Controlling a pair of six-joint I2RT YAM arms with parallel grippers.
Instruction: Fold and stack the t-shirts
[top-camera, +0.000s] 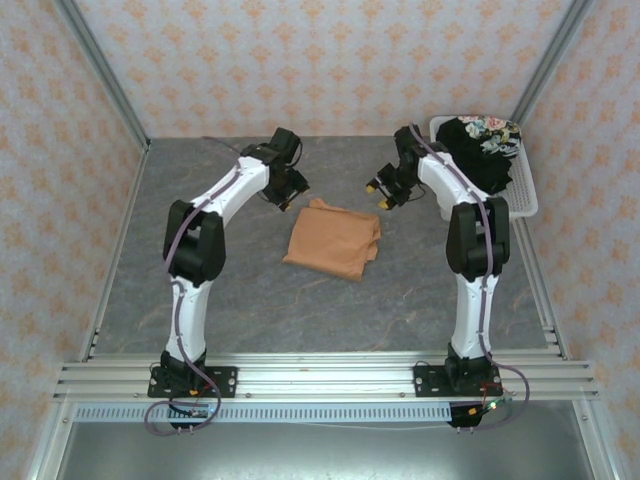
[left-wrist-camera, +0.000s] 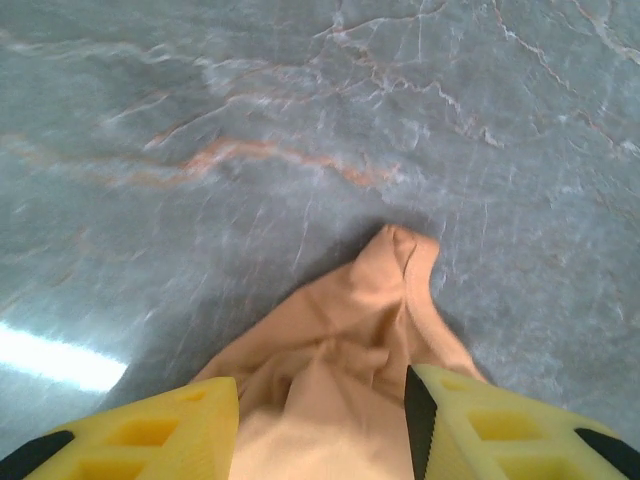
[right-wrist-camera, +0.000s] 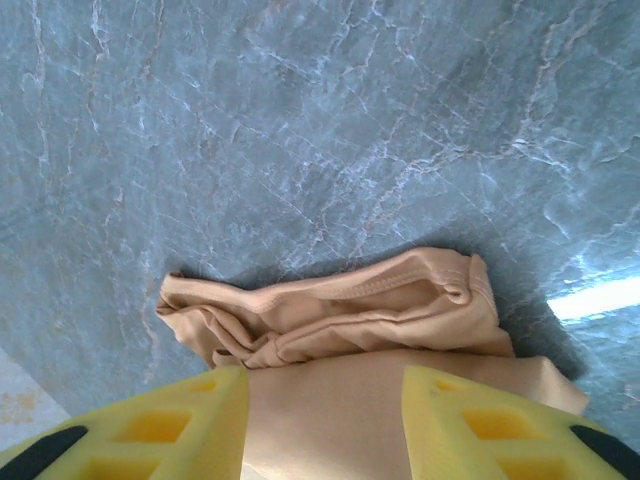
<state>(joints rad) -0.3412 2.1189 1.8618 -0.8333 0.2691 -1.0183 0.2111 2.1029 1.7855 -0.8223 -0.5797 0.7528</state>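
My left gripper (top-camera: 291, 190) hung just past the far-left corner of the orange t-shirt (top-camera: 333, 240), its yellow fingers (left-wrist-camera: 150, 430) parted about halfway with nothing pinched between them; through my left wrist camera the cloth lay loose on the grey marble table (top-camera: 230, 290), one bunched corner pointing away from me. The shirt sat near the middle of the table as a compact, roughly square packet showing plain orange, so I judged its fold done or nearly done, though the far edge looked rumpled rather than crisp. My right gripper (top-camera: 384, 194) hovered just beyond the far-right corner of the same shirt, jaws likewise about half apart and empty; from that wrist I saw the layered hem and a stitched band lying slack below my fingers (right-wrist-camera: 500, 420). Farther right, the black t-shirt (top-camera: 482, 160) with its floral patch was heaped unfolded in the white basket (top-camera: 531, 190) at the table's far-right corner. By my reckoning, roughly half the job remained: lifting that black shirt out, folding it, and stacking it with the orange one.
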